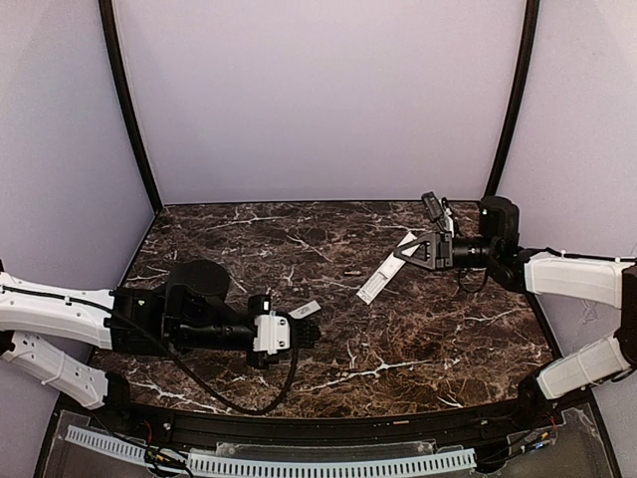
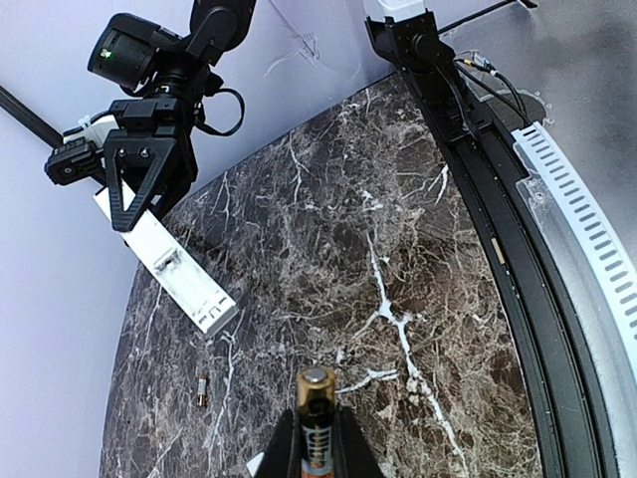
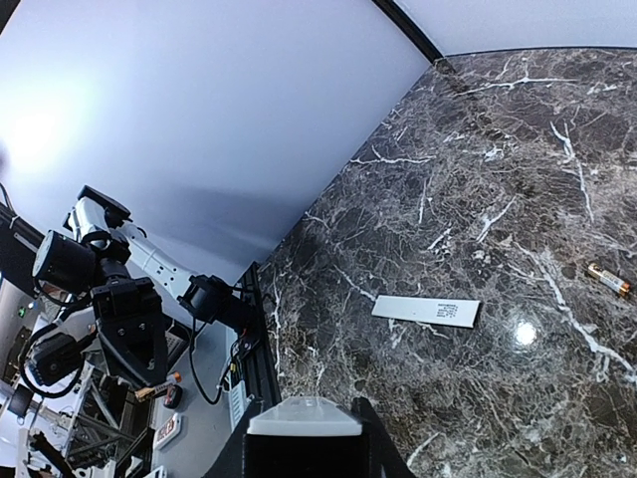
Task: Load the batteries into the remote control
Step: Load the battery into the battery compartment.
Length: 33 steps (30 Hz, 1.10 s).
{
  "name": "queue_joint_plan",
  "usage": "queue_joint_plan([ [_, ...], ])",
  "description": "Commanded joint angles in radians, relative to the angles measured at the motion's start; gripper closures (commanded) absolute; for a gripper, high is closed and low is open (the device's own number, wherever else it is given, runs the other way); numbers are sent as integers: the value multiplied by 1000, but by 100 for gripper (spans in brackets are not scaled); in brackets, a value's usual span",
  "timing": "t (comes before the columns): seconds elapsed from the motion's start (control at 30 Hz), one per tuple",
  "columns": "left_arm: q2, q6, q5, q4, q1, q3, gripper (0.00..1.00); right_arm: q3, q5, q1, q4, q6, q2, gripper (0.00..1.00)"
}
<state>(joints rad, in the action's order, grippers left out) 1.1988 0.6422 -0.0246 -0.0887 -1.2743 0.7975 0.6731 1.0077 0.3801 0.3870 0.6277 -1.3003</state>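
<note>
My right gripper (image 1: 406, 253) is shut on the upper end of the white remote control (image 1: 379, 282). The remote slants down toward the marble table, and its open battery bay (image 2: 171, 261) faces the left arm. In the right wrist view the remote's end (image 3: 304, 416) fills the gap between the fingers. At the front left, my left gripper (image 1: 310, 334) is shut on a gold and black battery (image 2: 317, 410) that sticks out past its fingertips. A second battery (image 1: 350, 272) lies loose on the table between the arms, a little left of the remote's lower end.
A thin flat white strip (image 3: 426, 310) lies on the table just beyond the left gripper (image 2: 317, 443). The black front rail (image 2: 498, 209) and a white slotted duct (image 2: 582, 219) run along the near edge. Pale walls close in the back and sides.
</note>
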Motion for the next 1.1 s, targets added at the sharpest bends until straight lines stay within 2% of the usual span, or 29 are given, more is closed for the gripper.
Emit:
queue_joint_plan([
  [0.0, -67, -41, 38, -34, -11, -49, 99, 52, -52, 55, -1, 1, 4, 100],
  [0.33, -167, -220, 123, -5, -10, -93, 100, 123, -88, 165, 1, -12, -40, 100],
  [0.47, -156, -295, 165, 26, -10, -77, 100, 142, -127, 197, -11, -11, -62, 100],
  [0.77, 23, -528, 169, 291, 37, 151, 100, 160, -236, 242, -14, 41, -118, 100],
  [1.07, 196, -701, 9, 519, 150, 389, 99, 145, -261, 262, 43, 97, -174, 100],
])
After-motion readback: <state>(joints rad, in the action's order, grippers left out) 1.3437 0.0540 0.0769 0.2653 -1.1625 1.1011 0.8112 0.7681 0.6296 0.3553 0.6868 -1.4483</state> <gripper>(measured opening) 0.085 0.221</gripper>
